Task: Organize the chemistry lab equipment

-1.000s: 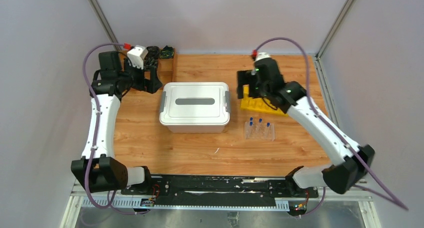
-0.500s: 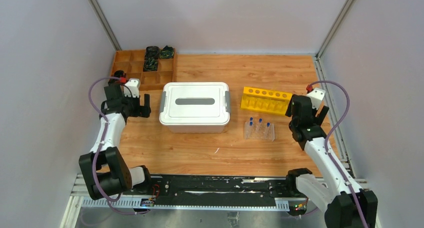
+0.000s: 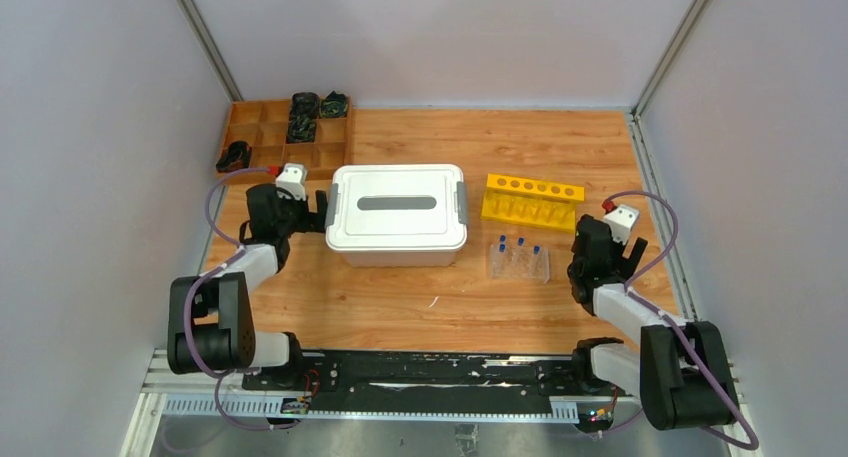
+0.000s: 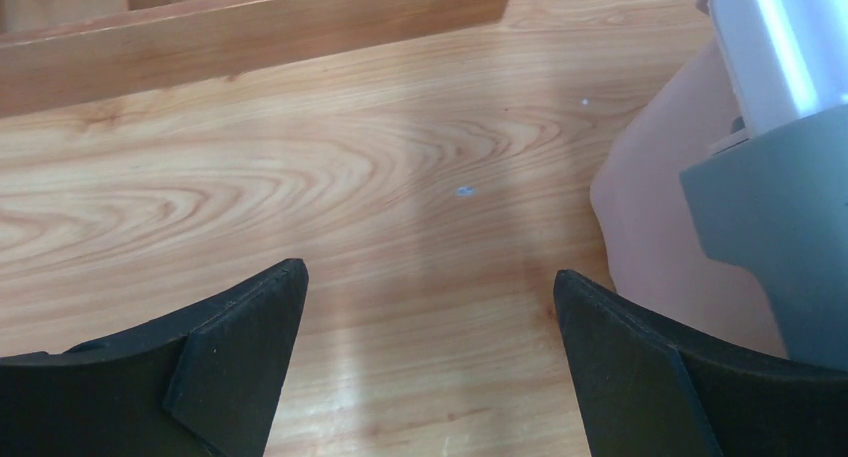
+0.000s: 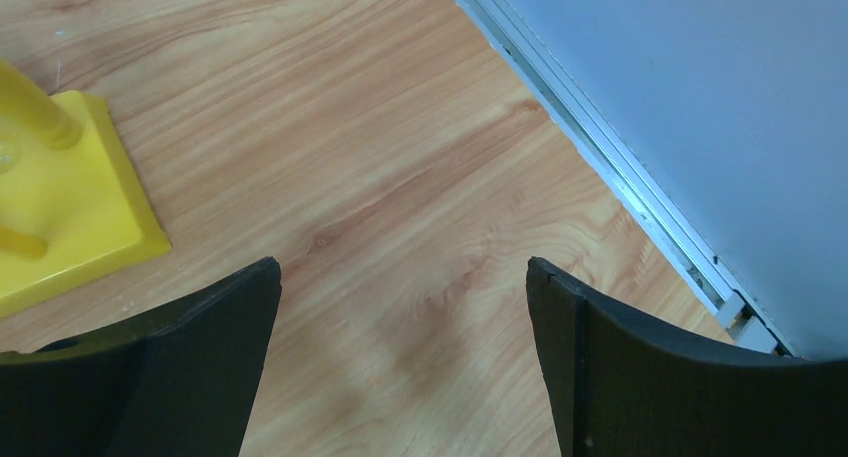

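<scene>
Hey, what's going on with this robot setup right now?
Nothing is being held. The left gripper hangs open beside the left end of the closed white plastic box, and the right gripper hangs open over bare wood near the yellow tube rack. The clear rack of blue-capped tubes stands untouched in front of it. A wooden compartment tray sits far left.

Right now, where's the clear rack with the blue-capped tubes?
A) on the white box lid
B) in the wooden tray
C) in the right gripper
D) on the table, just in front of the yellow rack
D: the clear tube rack stands on the table, on the arms' side of the yellow rack and right of the white box.
</scene>
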Robot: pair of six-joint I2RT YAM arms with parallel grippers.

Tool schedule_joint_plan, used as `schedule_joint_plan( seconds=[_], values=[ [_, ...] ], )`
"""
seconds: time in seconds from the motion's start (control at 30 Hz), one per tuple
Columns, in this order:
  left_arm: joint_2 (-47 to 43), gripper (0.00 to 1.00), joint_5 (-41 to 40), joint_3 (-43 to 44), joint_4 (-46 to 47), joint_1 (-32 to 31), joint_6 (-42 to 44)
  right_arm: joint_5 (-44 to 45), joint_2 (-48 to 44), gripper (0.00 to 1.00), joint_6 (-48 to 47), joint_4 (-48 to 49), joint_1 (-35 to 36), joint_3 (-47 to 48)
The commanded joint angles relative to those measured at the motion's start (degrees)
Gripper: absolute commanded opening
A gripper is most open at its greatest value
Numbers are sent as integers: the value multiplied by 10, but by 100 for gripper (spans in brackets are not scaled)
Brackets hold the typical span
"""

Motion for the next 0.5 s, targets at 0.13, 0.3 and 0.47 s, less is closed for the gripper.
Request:
schedule_joint_plan(
  seconds=[0.13, 0.3, 0.47],
  values=[
    [32, 100, -28, -86, 273, -28, -42, -80, 65, 97, -60, 256, -9, -38],
    [11, 100, -31, -123, 323, -31, -36, -181, 104, 97, -106, 315, -9, -40],
    [21, 100, -62, -202, 469, -65, -5, -265, 175, 100, -170, 477, -2, -87]
  ],
)
